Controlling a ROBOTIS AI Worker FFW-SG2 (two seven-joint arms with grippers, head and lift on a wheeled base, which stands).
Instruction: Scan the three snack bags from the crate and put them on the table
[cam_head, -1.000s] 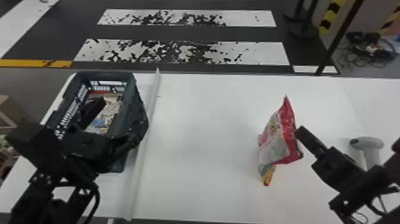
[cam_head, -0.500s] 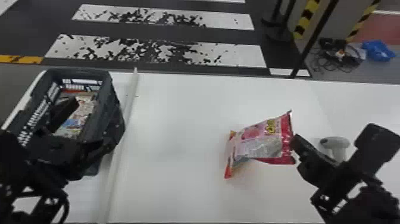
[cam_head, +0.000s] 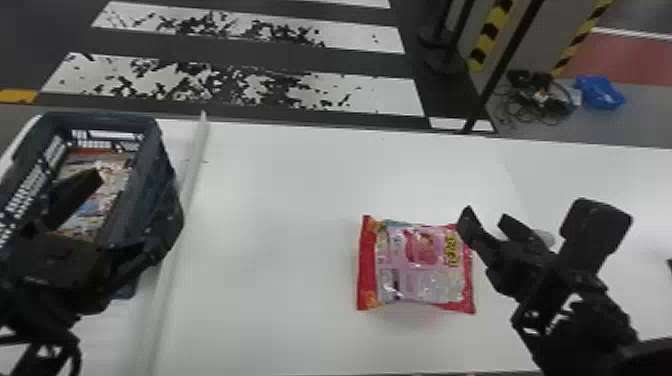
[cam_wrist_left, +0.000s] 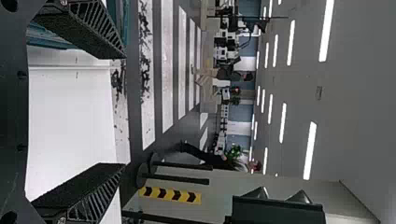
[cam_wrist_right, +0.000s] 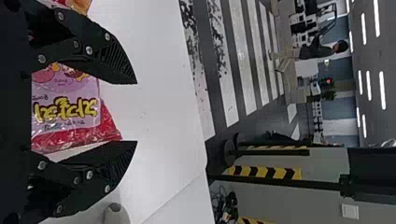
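Note:
A pink and red snack bag (cam_head: 420, 265) lies flat on the white table (cam_head: 280, 200), right of the middle. At its right end is my right gripper (cam_head: 487, 222), fingers apart. In the right wrist view the bag (cam_wrist_right: 70, 109) shows behind the open right gripper (cam_wrist_right: 137, 112), with nothing held between the fingertips. My left gripper (cam_head: 125, 210) is over the crate (cam_head: 170, 200) at the left; colourful contents (cam_head: 95, 195) show inside. The left wrist view has the left gripper (cam_wrist_left: 125, 111) wide open, nothing between its fingers. The scanner (cam_wrist_right: 116, 214) rests near the right gripper.
A pale raised strip (cam_head: 180, 215) runs front to back between crate and bag. Behind the table's far edge stands a black post (cam_head: 500, 70) on the floor, with cables and a blue bag (cam_head: 600, 92) farther right.
The snack bag, earlier tilted up at the right gripper, now lies flat, let go. The right gripper has opened. The head view has shifted, moving the scene within it.

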